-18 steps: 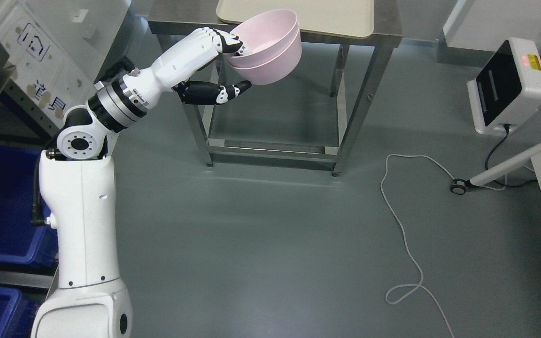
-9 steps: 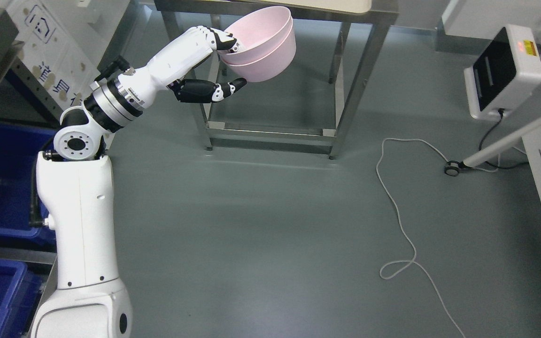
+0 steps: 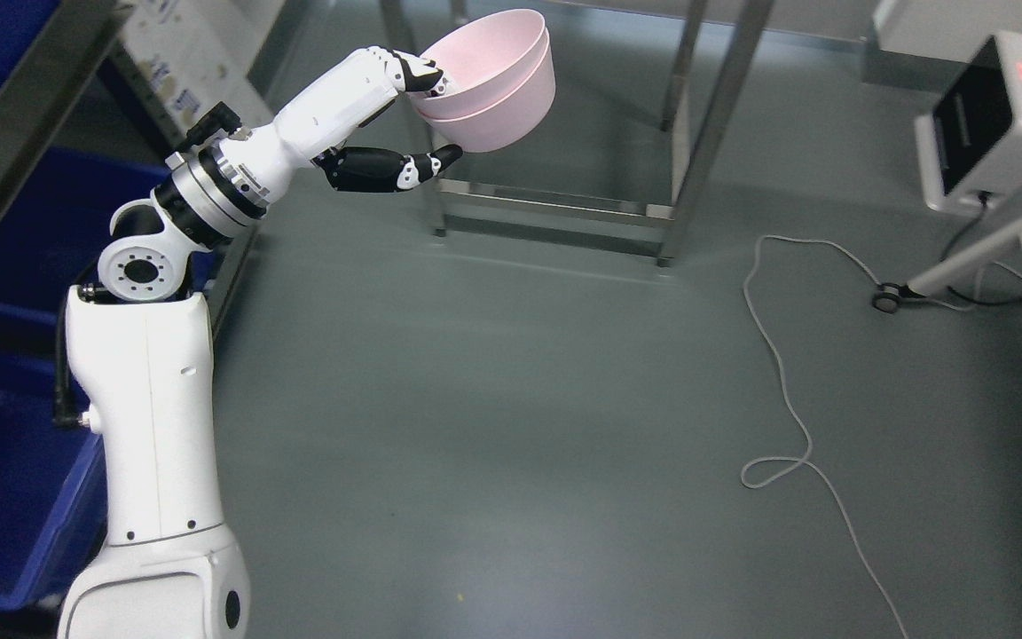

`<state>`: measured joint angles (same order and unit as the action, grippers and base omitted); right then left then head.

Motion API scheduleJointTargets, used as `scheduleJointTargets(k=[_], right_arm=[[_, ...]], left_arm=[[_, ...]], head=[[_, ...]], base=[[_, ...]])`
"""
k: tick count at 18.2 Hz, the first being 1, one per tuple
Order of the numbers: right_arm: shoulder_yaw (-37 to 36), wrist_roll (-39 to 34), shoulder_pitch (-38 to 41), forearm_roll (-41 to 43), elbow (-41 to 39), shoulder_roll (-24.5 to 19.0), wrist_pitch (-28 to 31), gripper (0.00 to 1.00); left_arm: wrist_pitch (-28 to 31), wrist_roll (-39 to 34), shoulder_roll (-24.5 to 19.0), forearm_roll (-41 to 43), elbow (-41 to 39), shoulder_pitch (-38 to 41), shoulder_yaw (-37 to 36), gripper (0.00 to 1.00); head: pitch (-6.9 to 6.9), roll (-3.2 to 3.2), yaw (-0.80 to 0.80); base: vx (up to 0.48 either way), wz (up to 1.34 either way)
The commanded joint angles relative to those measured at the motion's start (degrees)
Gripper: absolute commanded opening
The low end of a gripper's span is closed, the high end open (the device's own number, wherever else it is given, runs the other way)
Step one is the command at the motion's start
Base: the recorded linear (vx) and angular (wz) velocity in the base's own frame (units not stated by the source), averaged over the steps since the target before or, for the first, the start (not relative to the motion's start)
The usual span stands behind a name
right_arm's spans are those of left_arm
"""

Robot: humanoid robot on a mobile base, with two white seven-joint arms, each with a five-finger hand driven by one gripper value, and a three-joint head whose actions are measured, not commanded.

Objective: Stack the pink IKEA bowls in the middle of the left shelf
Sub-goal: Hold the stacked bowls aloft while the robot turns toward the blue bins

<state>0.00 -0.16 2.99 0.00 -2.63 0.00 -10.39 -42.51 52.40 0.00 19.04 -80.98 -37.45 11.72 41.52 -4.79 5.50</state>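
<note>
Two pink bowls (image 3: 495, 93), nested one inside the other, hang in the air in the upper middle of the head view. My left hand (image 3: 427, 120) is shut on them: its upper fingers (image 3: 404, 69) hook over the near rim and the black thumb (image 3: 404, 169) presses under the lower bowl. The left arm rises from the lower left and bends toward the bowls. A metal shelf rail (image 3: 23, 142) slants across the upper left, well to the left of the bowls. The right arm does not show.
Blue bins (image 3: 5, 479) sit in the shelf along the left edge. Steel table legs (image 3: 697, 133) and a low crossbar stand just behind the bowls. A grey cable (image 3: 782, 390) loops across the floor at right, near a white device (image 3: 990, 124) and a wheeled stand (image 3: 888, 300).
The whole picture has shifted, so the camera has moved: the table top has left the top edge and the shelf and bins fill more of the left. The hand keeps the same grasp.
</note>
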Motion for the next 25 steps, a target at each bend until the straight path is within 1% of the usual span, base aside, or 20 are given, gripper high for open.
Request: scheduleJointTargets(k=[1, 9, 11, 14, 17, 18, 19, 20, 21, 25], right_arm=[[-0.5, 0.0, 0.0, -0.4, 0.0, 1.0, -0.2, 1.0], [-0.5, 0.0, 0.0, -0.4, 0.0, 1.0, -0.2, 1.0], [-0.5, 0.0, 0.0, -0.4, 0.0, 1.0, -0.2, 1.0], [-0.5, -0.1, 0.0, -0.4, 0.0, 1.0, -0.2, 1.0], [-0.5, 0.0, 0.0, -0.4, 0.0, 1.0, -0.2, 1.0], [-0.5, 0.0, 0.0, -0.4, 0.0, 1.0, -0.2, 1.0], [-0.5, 0.0, 0.0, -0.4, 0.0, 1.0, -0.2, 1.0], [-0.5, 0.0, 0.0, -0.4, 0.0, 1.0, -0.2, 1.0], [-0.5, 0.0, 0.0, -0.4, 0.0, 1.0, -0.2, 1.0], [-0.5, 0.0, 0.0, -0.4, 0.0, 1.0, -0.2, 1.0]], left_arm=[[0.1, -0.2, -1.0, 0.0, 0.0, -0.2, 0.3, 0.03], [0.8, -0.3, -1.0, 0.2, 0.0, -2.5, -0.6, 0.03], [1.0, -0.5, -1.0, 0.6, 0.0, -3.9, -1.7, 0.03], [3.0, -1.3, -1.0, 0.9, 0.1, -6.6, -3.9, 0.03], [6.8, -1.7, -1.0, 6.1, 2.2, -12.9, -3.8, 0.03], [7.8, -1.7, -1.0, 9.5, 3.2, -14.8, -3.3, 0.03], [10.3, -1.7, -1.0, 13.4, 3.6, -15.9, -2.2, 0.03], [12.9, -1.7, -1.0, 15.9, 3.7, -16.2, -1.1, 0.03], [14.1, -1.7, -1.0, 17.6, 4.0, -16.3, -0.8, 0.03], [14.8, -1.7, -1.0, 20.0, 6.4, -16.3, -0.8, 0.04]], head=[[0.0, 0.0, 0.0], [0.0, 0.0, 0.0], [0.0, 0.0, 0.0], [0.0, 0.0, 0.0], [0.0, 0.0, 0.0], [0.0, 0.0, 0.0], [0.0, 0.0, 0.0], [-0.03, 0.0, 0.0], [-0.03, 0.0, 0.0], [-0.03, 0.0, 0.0]], base=[[-0.253, 0.89], [-0.185, 1.37], [-0.102, 1.51], [-0.056, 1.38], [0.042, 0.98], [0.095, 0.75], [0.104, 0.57], [0.098, 0.44], [0.098, 0.44], [0.12, 0.36]])
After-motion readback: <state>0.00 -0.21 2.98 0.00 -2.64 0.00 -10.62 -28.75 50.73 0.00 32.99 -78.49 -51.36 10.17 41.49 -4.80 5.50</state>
